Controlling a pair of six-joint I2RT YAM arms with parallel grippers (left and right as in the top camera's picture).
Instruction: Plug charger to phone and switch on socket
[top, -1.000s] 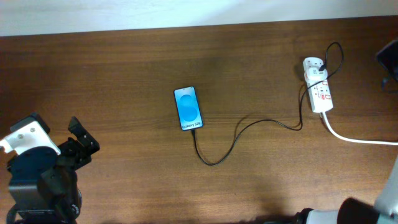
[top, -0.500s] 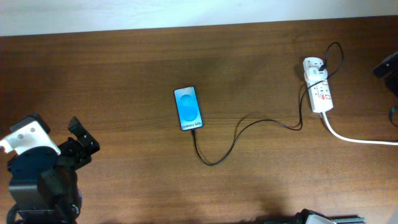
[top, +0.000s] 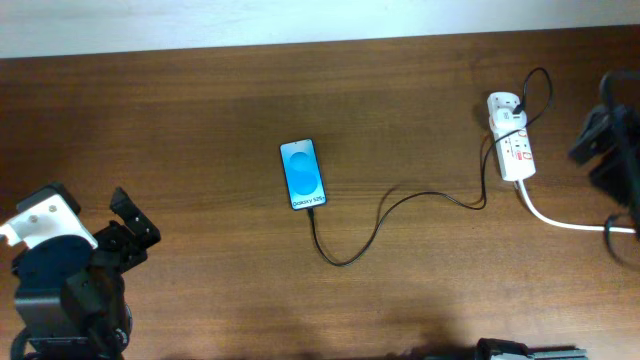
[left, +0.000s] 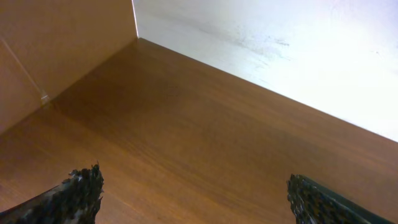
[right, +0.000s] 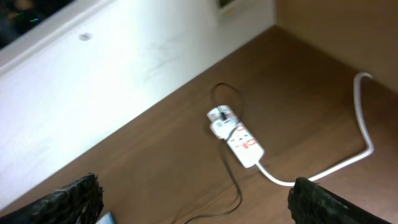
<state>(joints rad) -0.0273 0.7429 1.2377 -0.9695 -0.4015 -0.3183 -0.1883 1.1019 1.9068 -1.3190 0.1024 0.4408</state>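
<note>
The phone (top: 303, 174) lies flat mid-table with its blue screen lit. The thin black charger (top: 345, 260) runs from the phone's near end, loops right and reaches the white socket (top: 512, 140) at the far right. Whether its tip sits in the phone cannot be told. My right gripper (right: 199, 208) hovers open above the table, looking down on the socket (right: 239, 142), with nothing between its fingers (right: 336, 200). In the overhead view it is a dark blur (top: 603, 140) just right of the socket. My left gripper (left: 196, 208) stands open over bare wood at the near left (top: 128, 228).
A thick white cord (top: 575, 224) leaves the socket toward the right edge. The pale wall (top: 300, 20) runs along the table's far side. A brown panel (left: 56, 43) stands at the table's left end.
The right arm has risen at the far right edge, now beside the socket. The left arm, phone and cable have not moved.
</note>
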